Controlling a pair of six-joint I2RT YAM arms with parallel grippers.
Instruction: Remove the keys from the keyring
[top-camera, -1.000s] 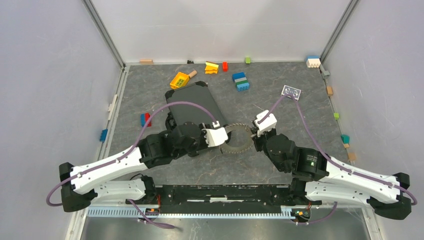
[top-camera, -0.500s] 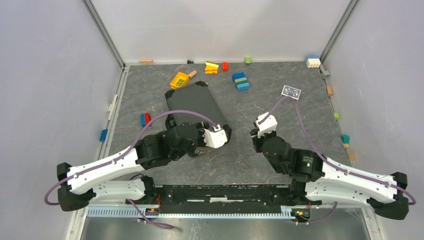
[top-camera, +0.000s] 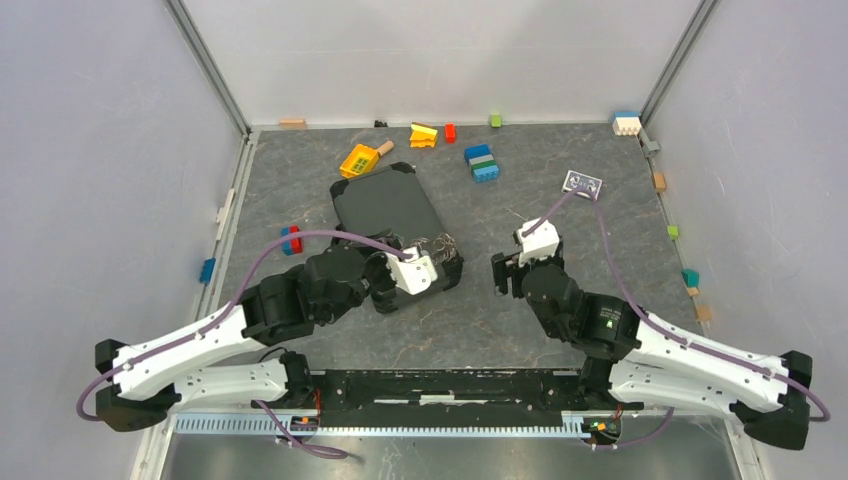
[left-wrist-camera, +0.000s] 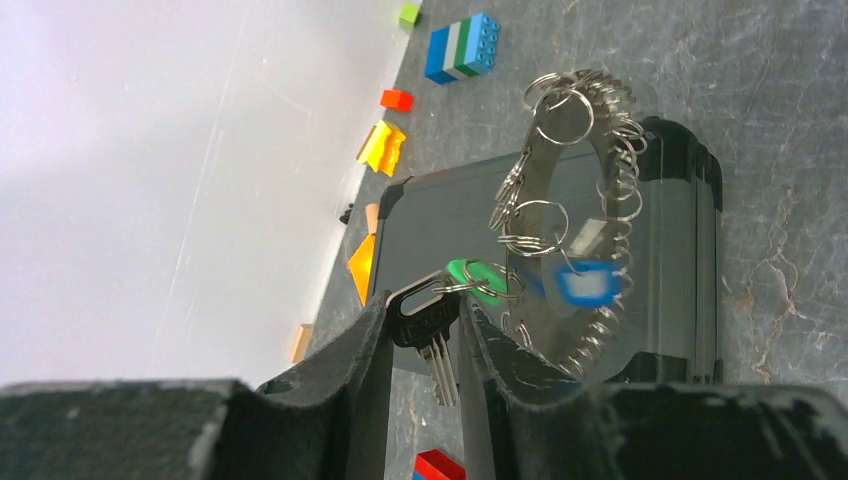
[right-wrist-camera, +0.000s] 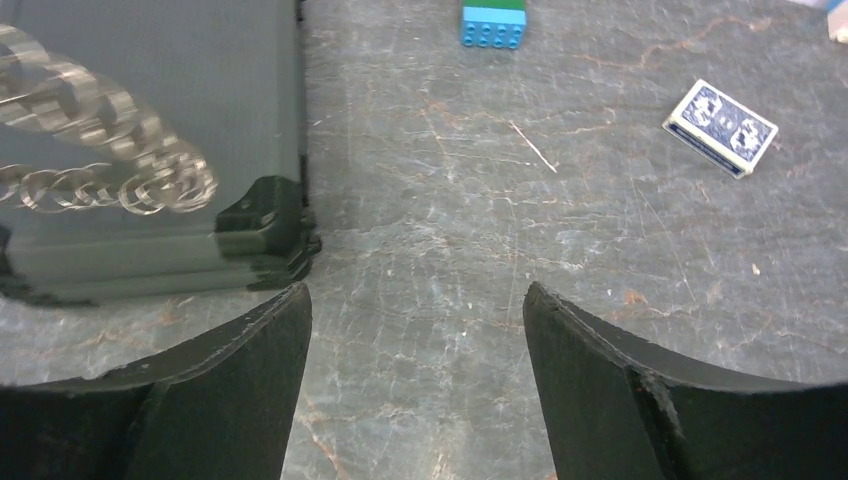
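One black-headed key (left-wrist-camera: 425, 328), lettering unreadable, sits pinched in the left tool (left-wrist-camera: 422, 318).

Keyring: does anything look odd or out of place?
Yes: the keyring hangs from a single black key pinched in the left jaws, over the black case, blurred as if swinging. The right jaws stand open, empty.

Desk (top-camera: 470, 320): dark grey surface, marbled with pale veins. A flat black case (top-camera: 385, 205) lies on it, its near corner under the left end effector (top-camera: 443, 266). Beyond the right end effector (top-camera: 508, 272) lie a striped blue-green brick stack (top-camera: 482, 163) and, further to its right, a card deck (top-camera: 583, 183). Past the case, near the far edge, are a yellow toy (top-camera: 358, 160), a yellow brick (top-camera: 424, 135) and a red brick (top-camera: 449, 132). A red-and-blue brick (top-camera: 291, 238) lies left of the left end effector.
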